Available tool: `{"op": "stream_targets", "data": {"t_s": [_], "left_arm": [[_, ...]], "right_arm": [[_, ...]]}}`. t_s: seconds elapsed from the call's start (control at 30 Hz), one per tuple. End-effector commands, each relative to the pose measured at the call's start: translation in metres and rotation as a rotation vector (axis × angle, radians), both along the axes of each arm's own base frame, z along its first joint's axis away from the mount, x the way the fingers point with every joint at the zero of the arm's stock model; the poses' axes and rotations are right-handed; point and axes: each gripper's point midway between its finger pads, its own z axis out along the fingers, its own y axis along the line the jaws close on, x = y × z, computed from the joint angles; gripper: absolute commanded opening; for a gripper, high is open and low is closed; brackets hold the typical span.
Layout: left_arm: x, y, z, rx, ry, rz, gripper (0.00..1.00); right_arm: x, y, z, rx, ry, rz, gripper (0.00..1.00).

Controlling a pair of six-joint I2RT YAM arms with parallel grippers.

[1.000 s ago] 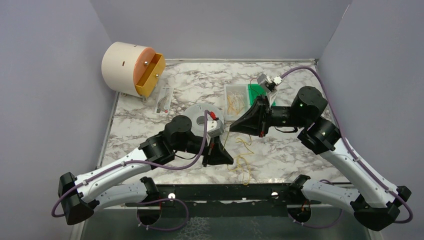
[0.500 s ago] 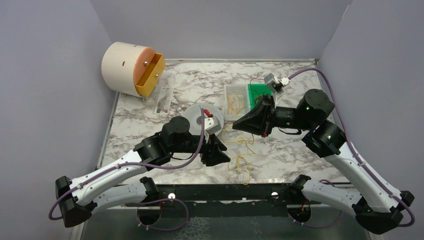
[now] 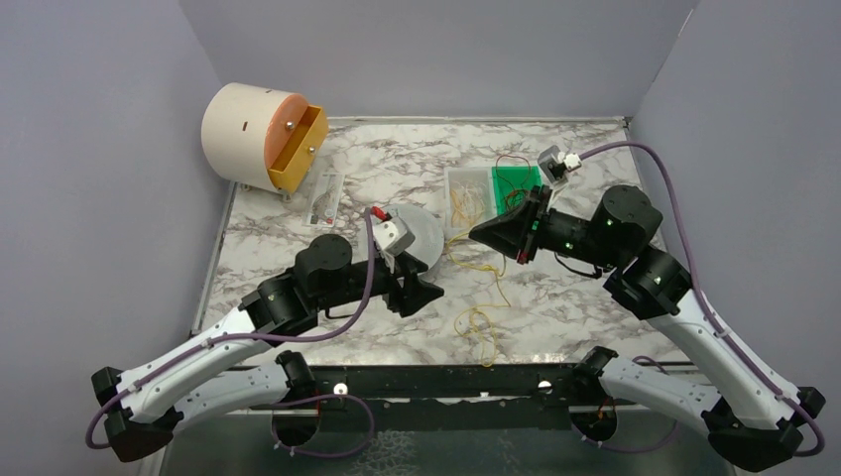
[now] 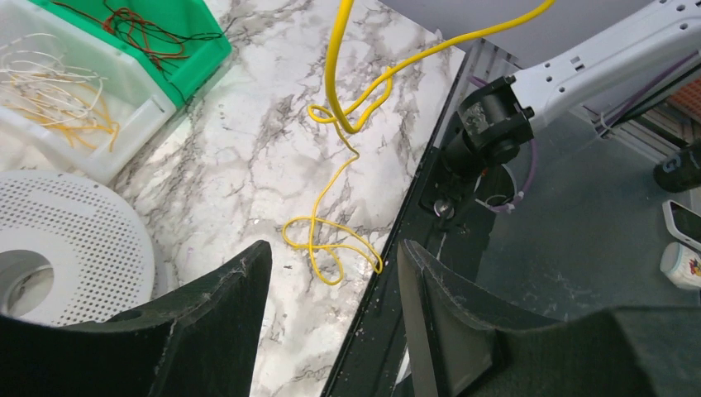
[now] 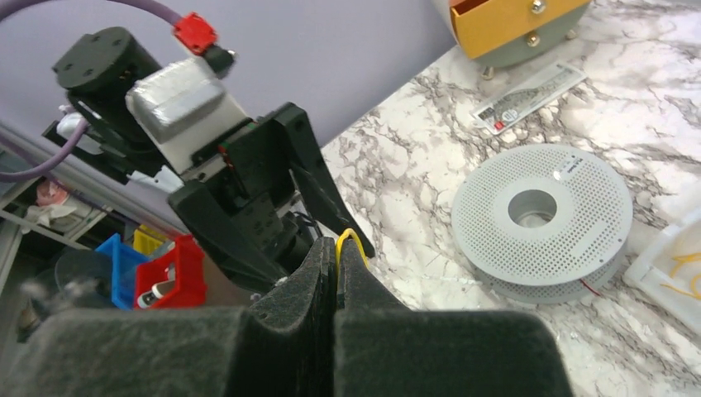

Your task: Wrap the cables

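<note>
over table (image 3: 575, 297): r end effector (image 5: 335, 252) clamped on yellow cable (image 4: 332, 50), l end effector (image 4: 332, 252) apart

Top cam: fixed, high, behind the arm bases, tilted down and forward, far enough back to take in the whole table (image 3: 555, 297) and both arms. Left wrist cam: sits behind the left gripper (image 4: 332, 248), low and close, and looks past its fingers across the marble to the near right edge, with the right arm's base in frame. Right wrist cam: behind the right gripper (image 5: 335, 256), very close, facing the left arm and the back-left corner. Overlap: grey spool (image 3: 428, 236) shows in all three. Yellow cable (image 4: 332, 58) is in top and left wrist, with just a small loop in right wrist. Round drawer unit (image 3: 248, 124) is in top and right wrist.
</note>
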Motion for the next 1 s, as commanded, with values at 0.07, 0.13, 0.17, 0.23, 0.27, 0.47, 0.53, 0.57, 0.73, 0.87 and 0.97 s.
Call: {"op": "stream_targets", "data": {"t_s": [0.07, 0.13, 0.17, 0.23, 0.27, 0.47, 0.53, 0.57, 0.73, 0.87, 0.97], "left_arm": [[-0.007, 0.001, 0.047, -0.182, -0.069, -0.016, 0.65], [-0.013, 0.000, 0.055, -0.251, -0.079, -0.037, 0.67], [-0.014, 0.000, 0.059, -0.283, -0.085, -0.042, 0.68], [-0.014, 0.001, 0.062, -0.324, -0.092, -0.039, 0.69], [-0.013, 0.001, 0.063, -0.336, -0.096, -0.033, 0.70], [-0.009, -0.006, 0.058, -0.338, -0.090, -0.032, 0.70], [-0.009, -0.010, 0.055, -0.338, -0.083, -0.043, 0.70], [-0.011, -0.012, 0.056, -0.345, -0.082, -0.057, 0.70], [-0.025, -0.021, 0.060, -0.365, -0.074, -0.158, 0.60], [-0.040, -0.024, 0.063, -0.379, -0.075, -0.252, 0.30], [-0.054, -0.024, 0.062, -0.370, -0.066, -0.331, 0.14]], "right_arm": [[0.008, -0.001, -0.016, 0.037, 0.047, -0.057, 0.01], [0.003, 0.003, -0.018, 0.060, 0.059, -0.023, 0.01], [0.001, 0.005, -0.020, 0.069, 0.066, -0.006, 0.01], [-0.005, 0.009, -0.019, 0.090, 0.075, 0.039, 0.01], [-0.010, 0.011, -0.018, 0.098, 0.077, 0.065, 0.01], [-0.036, 0.015, -0.006, 0.152, 0.077, 0.217, 0.01], [-0.043, 0.016, -0.004, 0.163, 0.078, 0.254, 0.01], [-0.044, 0.016, -0.004, 0.165, 0.080, 0.263, 0.01], [-0.049, 0.013, -0.004, 0.170, 0.074, 0.271, 0.01], [-0.054, 0.010, -0.004, 0.167, 0.071, 0.280, 0.01], [-0.055, 0.006, -0.002, 0.177, 0.049, 0.267, 0.01]]}}
